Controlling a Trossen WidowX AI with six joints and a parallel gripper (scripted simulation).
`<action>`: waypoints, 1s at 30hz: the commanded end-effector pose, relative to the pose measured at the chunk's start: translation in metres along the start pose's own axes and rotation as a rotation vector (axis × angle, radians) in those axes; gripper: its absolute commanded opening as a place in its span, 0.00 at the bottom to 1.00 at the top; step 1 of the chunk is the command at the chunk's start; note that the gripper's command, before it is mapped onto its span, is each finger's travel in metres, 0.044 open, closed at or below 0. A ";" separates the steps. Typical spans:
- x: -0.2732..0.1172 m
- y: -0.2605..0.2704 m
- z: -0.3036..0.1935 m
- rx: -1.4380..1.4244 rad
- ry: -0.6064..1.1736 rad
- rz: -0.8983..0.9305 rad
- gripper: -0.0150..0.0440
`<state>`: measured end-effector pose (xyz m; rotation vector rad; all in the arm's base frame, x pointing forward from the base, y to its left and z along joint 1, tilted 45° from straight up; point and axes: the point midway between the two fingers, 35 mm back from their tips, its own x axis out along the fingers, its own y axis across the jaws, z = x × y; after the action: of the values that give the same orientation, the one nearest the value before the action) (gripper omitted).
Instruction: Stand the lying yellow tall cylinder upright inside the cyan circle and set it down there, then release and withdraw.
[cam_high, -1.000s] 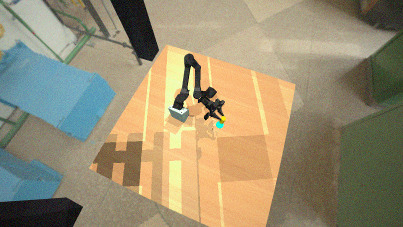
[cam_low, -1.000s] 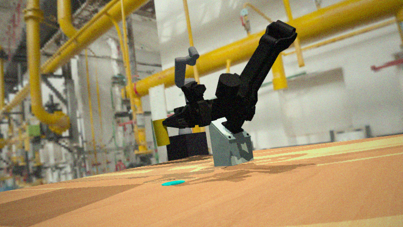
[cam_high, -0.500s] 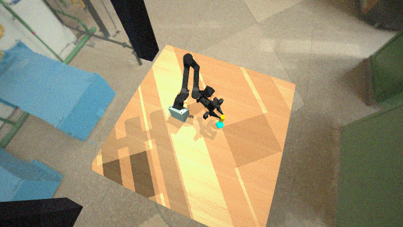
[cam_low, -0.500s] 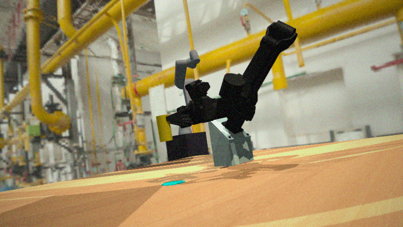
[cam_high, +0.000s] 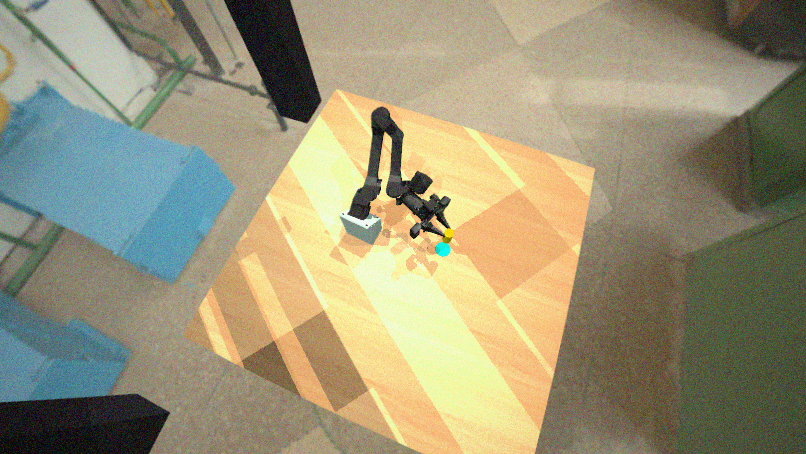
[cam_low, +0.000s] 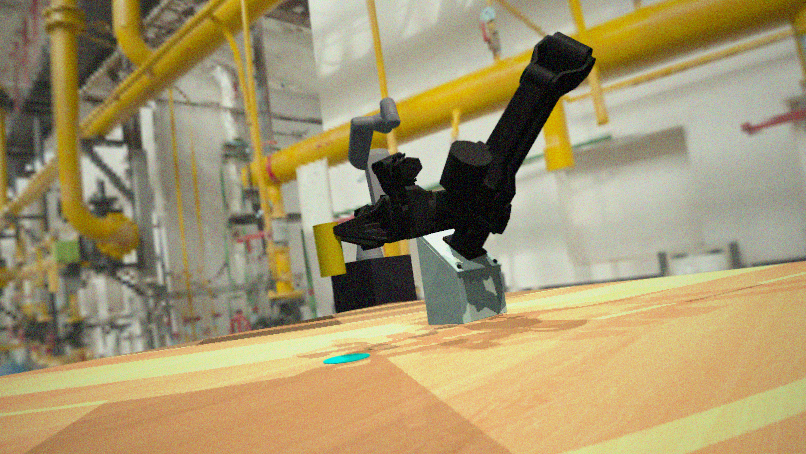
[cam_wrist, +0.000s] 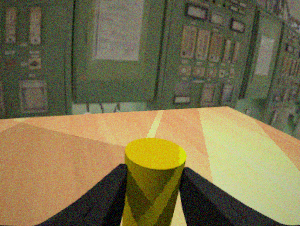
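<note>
Indoors, jaws (cam_high: 446, 231) (cam_low: 337, 232) clamp the yellow cylinder (cam_high: 448, 235) (cam_low: 329, 249) (cam_wrist: 152, 182) above a wood-grained tabletop (cam_high: 507, 349) (cam_low: 564, 383) (cam_wrist: 65, 170), green cabinets (cam_high: 744, 332) (cam_wrist: 117, 75) standing beyond.

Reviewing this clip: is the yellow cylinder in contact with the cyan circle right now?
Apart. The exterior view shows the yellow cylinder held up in the air, with its lower end well above the cyan circle.

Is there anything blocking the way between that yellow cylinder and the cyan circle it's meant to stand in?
Nothing visible does. The claw holds the yellow cylinder raised above the table, and only air shows between it and the cyan circle.
</note>
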<state>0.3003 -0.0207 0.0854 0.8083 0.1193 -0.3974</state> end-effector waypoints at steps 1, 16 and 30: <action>0.002 0.000 -0.006 0.002 0.002 -0.008 0.43; 0.008 0.002 -0.035 0.004 0.005 -0.011 0.43; 0.008 0.000 -0.064 0.004 0.005 -0.011 0.43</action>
<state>0.3096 0.0199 0.0435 0.8085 0.1333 -0.4027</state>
